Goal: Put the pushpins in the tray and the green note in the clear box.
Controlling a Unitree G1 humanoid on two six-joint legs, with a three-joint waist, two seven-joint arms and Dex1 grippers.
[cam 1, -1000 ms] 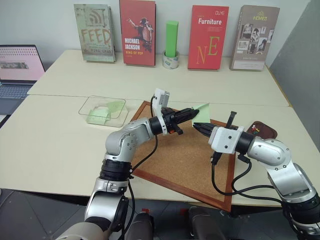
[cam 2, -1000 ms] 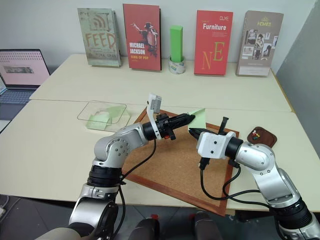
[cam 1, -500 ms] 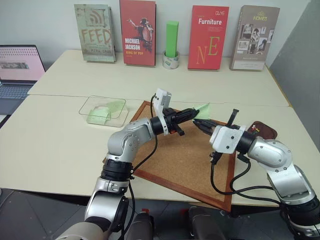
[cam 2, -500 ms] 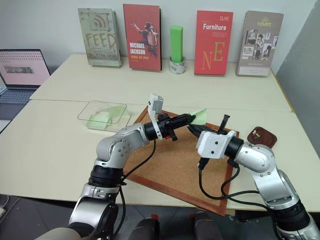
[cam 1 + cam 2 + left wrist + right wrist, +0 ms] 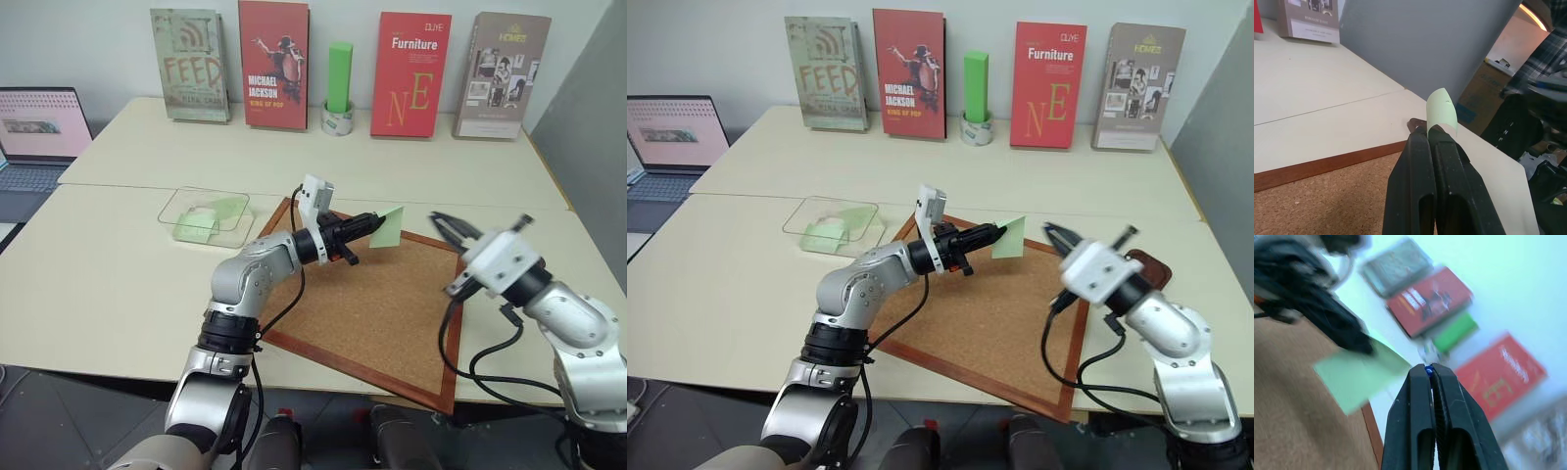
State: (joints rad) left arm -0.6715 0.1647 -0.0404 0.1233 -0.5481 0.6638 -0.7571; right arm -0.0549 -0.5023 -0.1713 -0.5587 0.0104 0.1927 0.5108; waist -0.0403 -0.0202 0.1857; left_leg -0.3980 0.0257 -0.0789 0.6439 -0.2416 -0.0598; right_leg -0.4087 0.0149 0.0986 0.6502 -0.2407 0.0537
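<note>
My left gripper [image 5: 375, 224] is shut on the green note [image 5: 390, 226] and holds it in the air over the far side of the corkboard [image 5: 382, 313]. In the left wrist view the note [image 5: 1442, 110] curls up from between the shut fingertips. To the right of the note and apart from it, my right gripper [image 5: 438, 221] is shut on a tiny blue pushpin [image 5: 1428, 370], which peeks out at its fingertips. The brown tray [image 5: 1146, 266] lies behind the right arm and is mostly hidden. The clear box [image 5: 171, 201] sits to the left of the board with pale green paper inside.
Along the table's back edge stand several books, with a tall green block [image 5: 337, 76] on a tape roll among them. A laptop [image 5: 39, 127] is at the far left. The right arm's cable hangs over the board's right edge.
My right gripper has pulled away from the note, to the right and slightly up, with the pushpin. The left gripper has kept its place with the note in it.
</note>
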